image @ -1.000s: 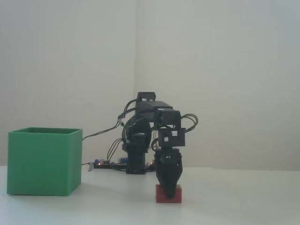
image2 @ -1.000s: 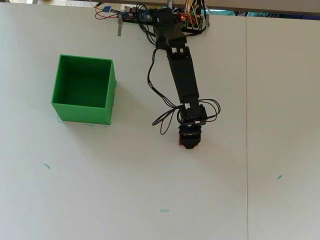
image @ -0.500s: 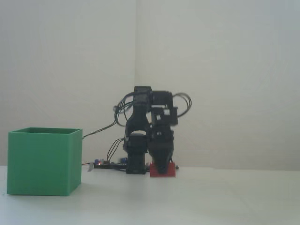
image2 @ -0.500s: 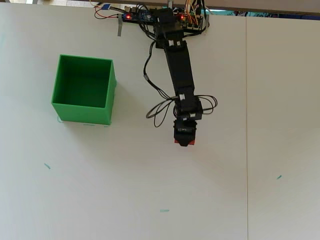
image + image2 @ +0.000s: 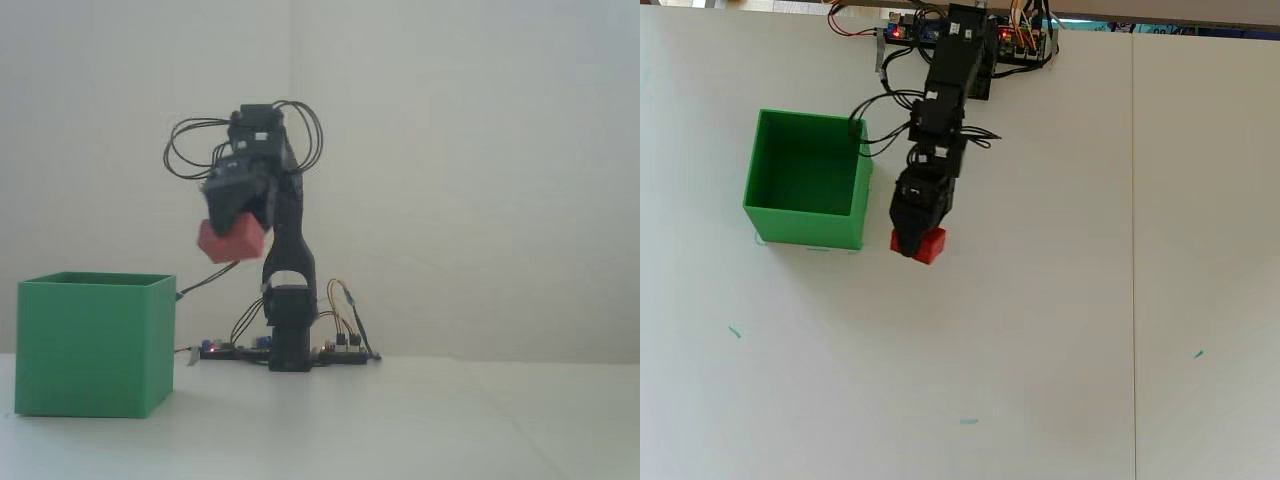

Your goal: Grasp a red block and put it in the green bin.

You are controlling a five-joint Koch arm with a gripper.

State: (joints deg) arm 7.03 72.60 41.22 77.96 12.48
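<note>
The red block [image 5: 229,240] [image 5: 921,243] hangs high in the air, held by my gripper [image 5: 233,226] [image 5: 914,231], which is shut on it. In the fixed view the block is above and just right of the green bin [image 5: 94,343], higher than its rim. Seen from overhead, the block is just right of the bin's right wall [image 5: 862,185], outside the opening. The bin's inside shows nothing in it.
The arm's base and a wired circuit board [image 5: 970,28] sit at the table's far edge. A seam [image 5: 1133,250] runs down the white table on the right. Small teal marks [image 5: 968,421] dot the near part of the table.
The arm has lifted the red block from the table and swung it up and to the left, toward the green bin. The bin has not moved.
</note>
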